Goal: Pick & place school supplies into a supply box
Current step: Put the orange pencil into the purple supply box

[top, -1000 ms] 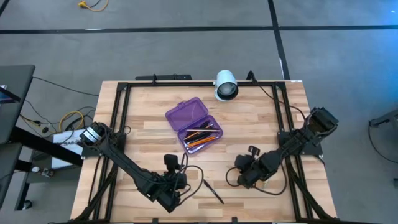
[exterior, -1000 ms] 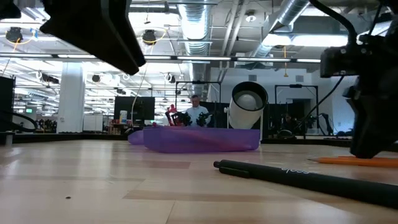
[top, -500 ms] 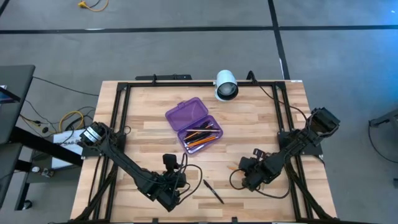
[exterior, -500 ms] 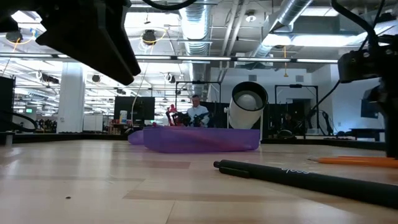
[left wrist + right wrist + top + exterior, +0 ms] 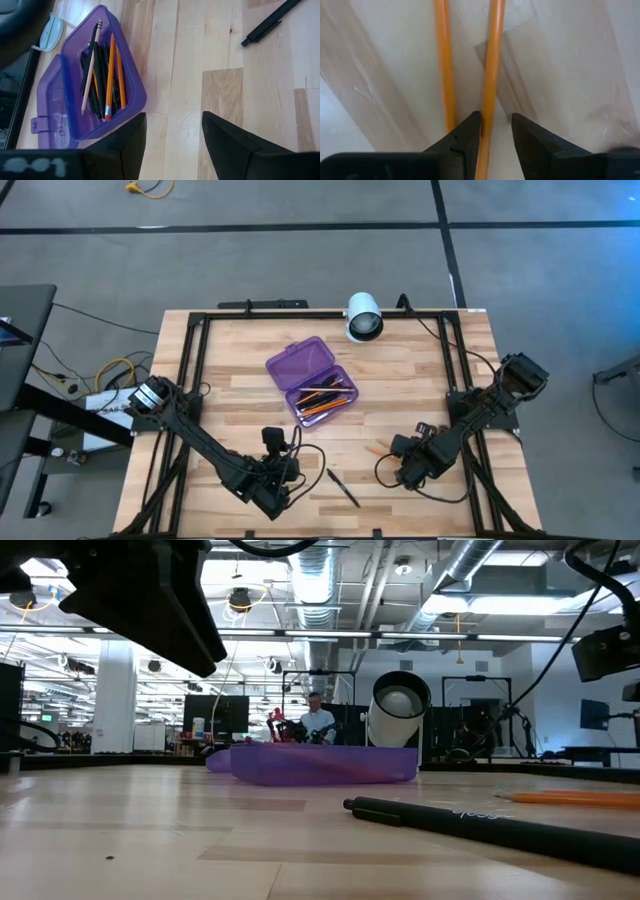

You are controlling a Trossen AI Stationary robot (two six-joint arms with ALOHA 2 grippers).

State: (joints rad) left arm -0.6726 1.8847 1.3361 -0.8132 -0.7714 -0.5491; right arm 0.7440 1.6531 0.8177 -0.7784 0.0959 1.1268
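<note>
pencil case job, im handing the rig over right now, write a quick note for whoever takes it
Left gripper: open, empty, near the table's front edge, facing the purple case.
Right gripper: open, low over two orange pencils on the wood at front right; one runs between its fingers, not gripped.
Case: lid open, mid-table, in front of the white camera.
Done: several pencils and pens already in the case.
Left: the two orange pencils and the black pen lying between the arms, at the front.

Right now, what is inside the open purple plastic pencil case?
The purple plastic pencil case holds several orange pencils lying over black pens; whatever lies beneath them is covered.
</note>
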